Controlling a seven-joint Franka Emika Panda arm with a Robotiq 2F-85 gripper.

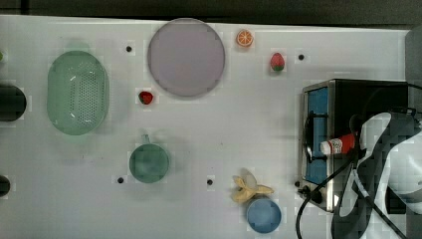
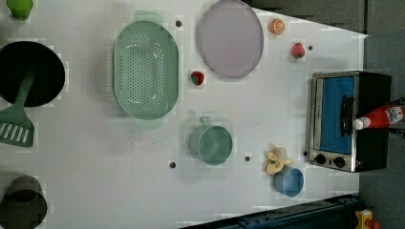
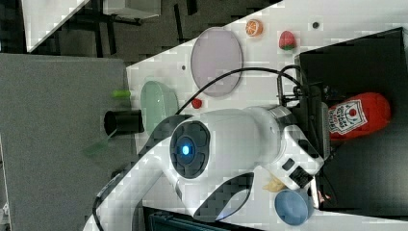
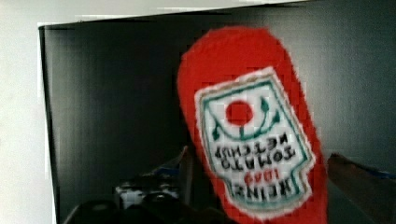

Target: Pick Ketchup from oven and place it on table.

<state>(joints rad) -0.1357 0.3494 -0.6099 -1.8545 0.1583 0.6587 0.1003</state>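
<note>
At the top view's right, ketchup (image 1: 339,145) lies atop the oven (image 1: 348,99) — gripper (image 4: 261,186) wide open around it, nothing gripped — lift and table (image 1: 224,129) placement remain.

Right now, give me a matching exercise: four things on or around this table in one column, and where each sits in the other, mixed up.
Things:
1. ketchup
2. banana
3. orange slice
4. green colander

Places:
A. beside the blue cup
B. lying on top of the oven
C. in the top view, left of the round plate
D. in the top view, right of the round plate

Pairs: 1-B, 2-A, 3-D, 4-C
</note>
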